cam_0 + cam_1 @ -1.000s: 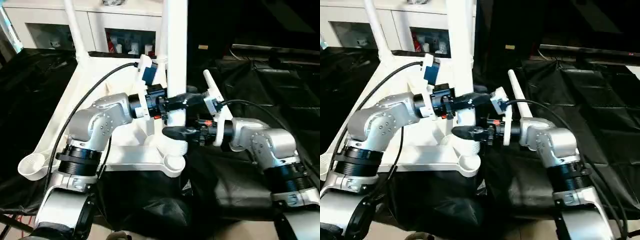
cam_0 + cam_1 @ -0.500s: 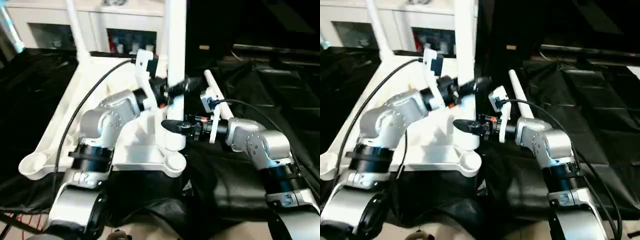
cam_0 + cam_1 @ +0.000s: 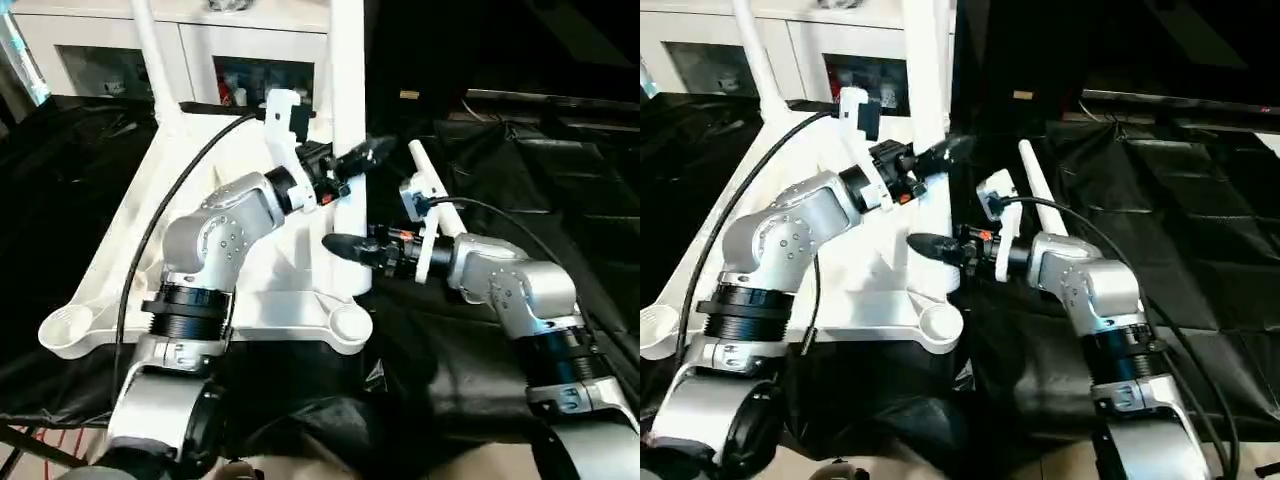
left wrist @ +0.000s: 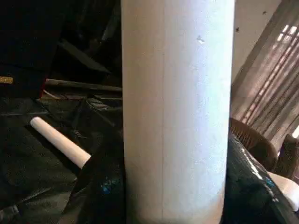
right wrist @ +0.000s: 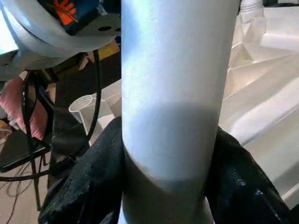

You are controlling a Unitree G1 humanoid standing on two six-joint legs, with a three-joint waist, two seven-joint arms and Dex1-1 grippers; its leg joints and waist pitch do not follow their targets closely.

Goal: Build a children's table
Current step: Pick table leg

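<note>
The children's table lies as a white tabletop [image 3: 280, 300], underside up, on black cloth. One white leg [image 3: 347, 90] stands upright just behind the near right corner socket [image 3: 346, 325]. My left gripper [image 3: 352, 162] is shut on this leg higher up, and my right gripper [image 3: 345, 246] is shut on it lower down. In the left wrist view the leg [image 4: 177, 116] sits between black fingers [image 4: 100, 186]. The right wrist view has the leg [image 5: 177, 70] between that gripper's fingers [image 5: 93, 177]. A second leg [image 3: 150, 55] stands at the far left corner. A loose leg [image 3: 432, 188] lies on the cloth to the right.
A white glass-door cabinet [image 3: 100, 50] stands behind the tabletop. Crumpled black cloth [image 3: 520, 150] covers the surface all around. The near left corner socket [image 3: 62, 330] is open. A black cable [image 3: 160, 220] runs from my left forearm across the tabletop.
My left gripper has turned on the upright leg and its elbow has swung in. The right gripper has stayed on the leg's lower part, at about the same height.
</note>
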